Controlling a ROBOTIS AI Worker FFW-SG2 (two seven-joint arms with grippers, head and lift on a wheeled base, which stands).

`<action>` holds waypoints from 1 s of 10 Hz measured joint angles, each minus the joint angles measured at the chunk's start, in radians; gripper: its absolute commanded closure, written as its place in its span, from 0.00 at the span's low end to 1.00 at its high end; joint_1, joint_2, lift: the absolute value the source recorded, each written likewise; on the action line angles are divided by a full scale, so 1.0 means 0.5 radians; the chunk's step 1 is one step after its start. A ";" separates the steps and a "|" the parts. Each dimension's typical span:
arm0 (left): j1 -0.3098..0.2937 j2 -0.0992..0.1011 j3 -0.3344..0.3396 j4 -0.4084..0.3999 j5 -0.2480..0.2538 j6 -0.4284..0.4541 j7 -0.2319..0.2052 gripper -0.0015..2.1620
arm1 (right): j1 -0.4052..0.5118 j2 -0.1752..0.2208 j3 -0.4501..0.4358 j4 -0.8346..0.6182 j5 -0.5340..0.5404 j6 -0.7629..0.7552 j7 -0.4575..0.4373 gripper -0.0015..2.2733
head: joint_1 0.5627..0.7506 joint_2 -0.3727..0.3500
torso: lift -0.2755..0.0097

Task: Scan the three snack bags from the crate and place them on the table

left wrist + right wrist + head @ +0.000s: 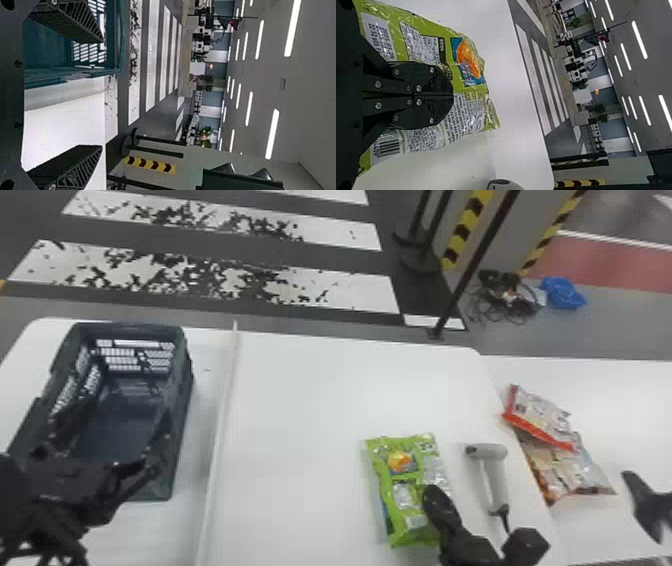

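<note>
Over the near end of the dark crate (182,390), my left gripper (107,435) holds nothing. In the left wrist view, the left gripper (101,93) has its fingers wide apart beside the crate wall (75,73). The right gripper (431,495) is at the green snack bag (400,490); whether the bag touches the table I cannot tell. In the right wrist view, the right gripper (453,95) is shut and empty over the green bag (466,114). Right of it lies the grey scanner (492,475). A red-and-white bag (542,415) overlaps a brownish snack bag (570,470).
A raised pale strip (225,405) runs between the crate and the middle white table (310,400). Another white table (620,405) adjoins on the right, with a black object (650,505) near its edge. The scanner's head (506,185) stands close beside the green bag.
</note>
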 measured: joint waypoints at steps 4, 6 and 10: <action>-0.001 -0.004 -0.013 -0.014 0.000 0.000 0.003 0.02 | 0.341 0.000 -0.214 -0.622 -0.017 -0.018 -0.027 0.00 | 0.70 0.18 | 0.84; 0.010 -0.002 -0.021 -0.020 0.000 -0.004 0.000 0.02 | 0.339 -0.034 -0.383 -0.659 0.104 0.112 -0.014 0.02 | 0.70 0.11 | 0.84; 0.074 0.001 -0.019 -0.024 0.000 -0.087 -0.003 0.02 | 0.105 -0.218 -0.541 -0.329 0.134 0.490 0.218 0.03 | 0.70 0.03 | 0.84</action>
